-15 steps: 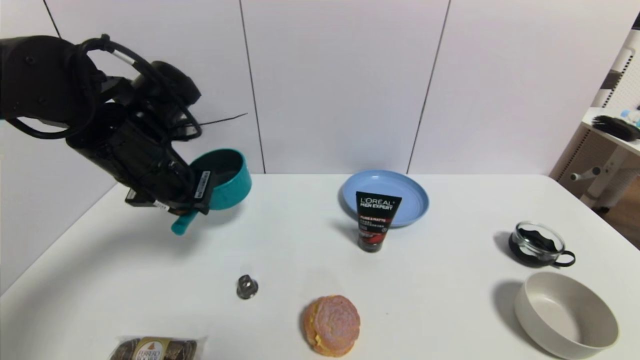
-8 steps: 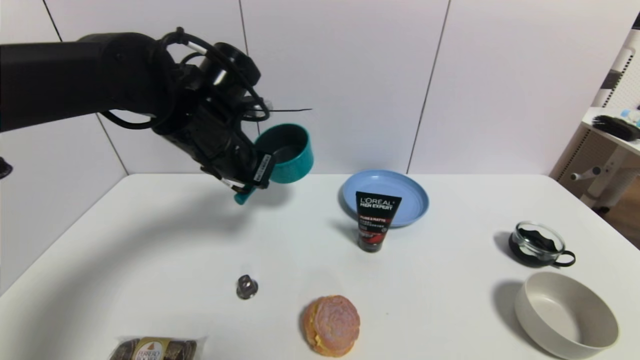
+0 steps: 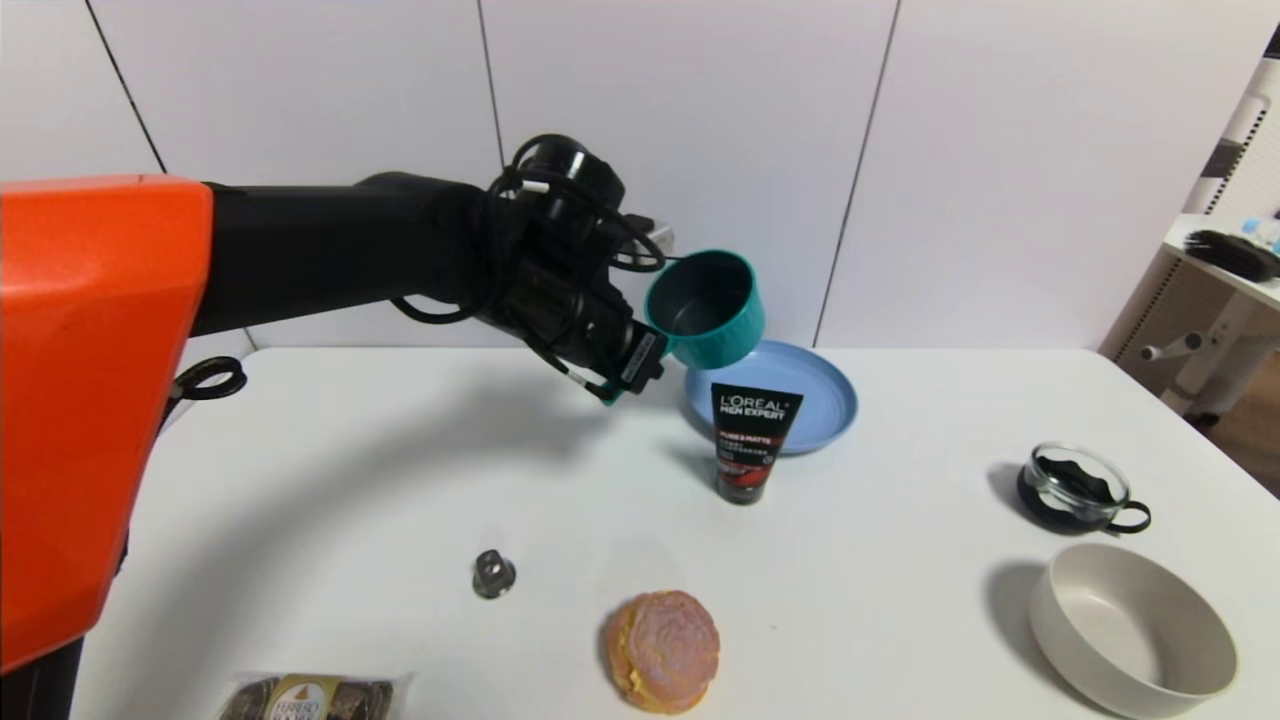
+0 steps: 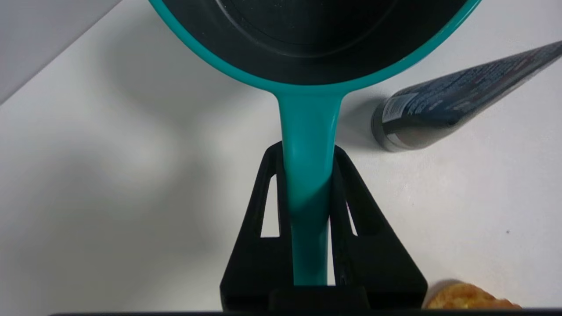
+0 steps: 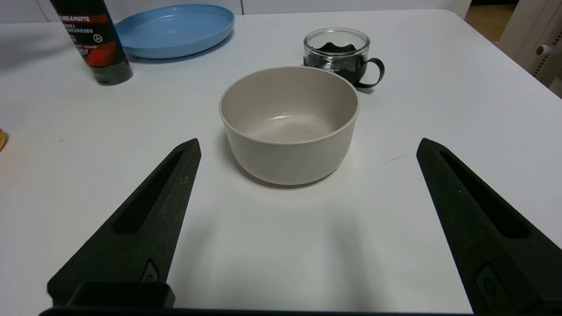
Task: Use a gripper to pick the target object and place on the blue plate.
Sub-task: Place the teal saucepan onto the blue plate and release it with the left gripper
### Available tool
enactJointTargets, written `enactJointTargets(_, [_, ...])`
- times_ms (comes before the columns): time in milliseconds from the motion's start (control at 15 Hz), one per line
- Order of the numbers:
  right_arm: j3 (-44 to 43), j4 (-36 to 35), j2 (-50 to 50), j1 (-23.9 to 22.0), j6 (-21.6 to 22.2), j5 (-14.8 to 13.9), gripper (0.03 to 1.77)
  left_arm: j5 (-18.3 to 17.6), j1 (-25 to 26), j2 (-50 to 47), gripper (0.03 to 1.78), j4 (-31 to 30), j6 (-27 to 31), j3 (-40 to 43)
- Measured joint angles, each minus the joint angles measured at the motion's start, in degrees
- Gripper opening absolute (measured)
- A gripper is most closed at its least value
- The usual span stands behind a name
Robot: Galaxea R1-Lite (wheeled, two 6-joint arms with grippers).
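Note:
The teal saucepan point(image 3: 708, 312) hangs in the air, tilted, just over the near-left rim of the blue plate point(image 3: 815, 390). My left gripper point(image 3: 632, 368) is shut on its short handle point(image 4: 308, 175), which runs between the two black fingers in the left wrist view; the pan's dark inside point(image 4: 314, 35) fills the far part of that view. My right gripper point(image 5: 307, 147) is open over the table in front of the beige bowl point(image 5: 290, 120), holding nothing. It does not show in the head view. The blue plate point(image 5: 175, 28) lies far off in the right wrist view.
A black L'Oreal tube point(image 3: 752, 440) stands upright right in front of the plate. A glass cup with a black handle point(image 3: 1080, 488) and the beige bowl point(image 3: 1135, 630) sit at the right. A small metal piece point(image 3: 493, 574), a bun point(image 3: 664, 648) and a chocolate pack point(image 3: 310, 697) lie near the front.
The left arm has carried the saucepan from the table's far left, to the right, until it hangs at the blue plate's edge. Nothing else has moved.

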Motion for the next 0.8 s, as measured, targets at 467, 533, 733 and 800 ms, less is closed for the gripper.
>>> enactJointTargets(467, [0.0, 0.0, 0.0, 0.0, 0.0, 0.0, 1.7, -1.8, -0.5, 5.8, 0.28, -11.1, 1.7, -0.1])
enactJointTargets(533, [0.0, 0.0, 0.0, 0.0, 0.0, 0.0, 1.7, -1.8, -0.4, 6.6, 0.28, -12.7, 2.0, -0.1])
enactJointTargets(733, [0.0, 0.0, 0.0, 0.0, 0.0, 0.0, 1.7, -1.9, -0.5, 9.6, 0.28, -17.7, 2.2, -0.1])
enactJointTargets(800, [0.0, 0.0, 0.0, 0.0, 0.0, 0.0, 1.7, -1.9, -0.5, 10.3, 0.28, -18.4, 2.1, -0.1])
